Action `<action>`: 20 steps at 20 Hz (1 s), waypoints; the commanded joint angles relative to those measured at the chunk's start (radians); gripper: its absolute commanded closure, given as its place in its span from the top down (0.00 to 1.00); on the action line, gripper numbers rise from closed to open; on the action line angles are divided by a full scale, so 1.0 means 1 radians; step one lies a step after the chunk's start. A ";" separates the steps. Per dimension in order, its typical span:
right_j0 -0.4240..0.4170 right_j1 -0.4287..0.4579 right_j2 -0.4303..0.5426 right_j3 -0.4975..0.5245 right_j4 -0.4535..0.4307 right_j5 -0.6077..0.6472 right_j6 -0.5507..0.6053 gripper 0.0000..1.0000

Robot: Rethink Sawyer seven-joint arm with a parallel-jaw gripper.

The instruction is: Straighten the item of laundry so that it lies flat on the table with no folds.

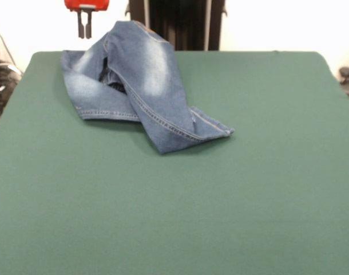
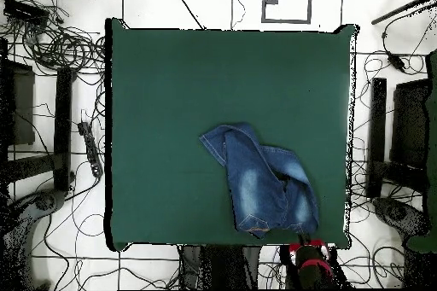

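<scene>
The item of laundry, a small pair of blue jeans with pale faded patches, lies crumpled on the green table. One leg is folded across the other and its hem points toward the table's middle. In the overhead view the jeans lie close to the table's bottom edge, right of centre. My gripper hangs above the table's far left edge, just beyond the jeans and clear of them. It is open by a narrow gap and holds nothing. From above, the gripper shows as a red shape just past the jeans' lower corner.
Cables and dark stands lie on the floor around the table. A dark upright column stands behind the jeans.
</scene>
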 commanded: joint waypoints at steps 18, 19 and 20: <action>0.038 0.102 0.130 -0.089 0.018 -0.007 0.386 1.00; 0.032 0.101 0.135 -0.088 0.023 -0.009 0.395 1.00; 0.032 0.094 0.140 -0.085 0.019 -0.015 0.396 1.00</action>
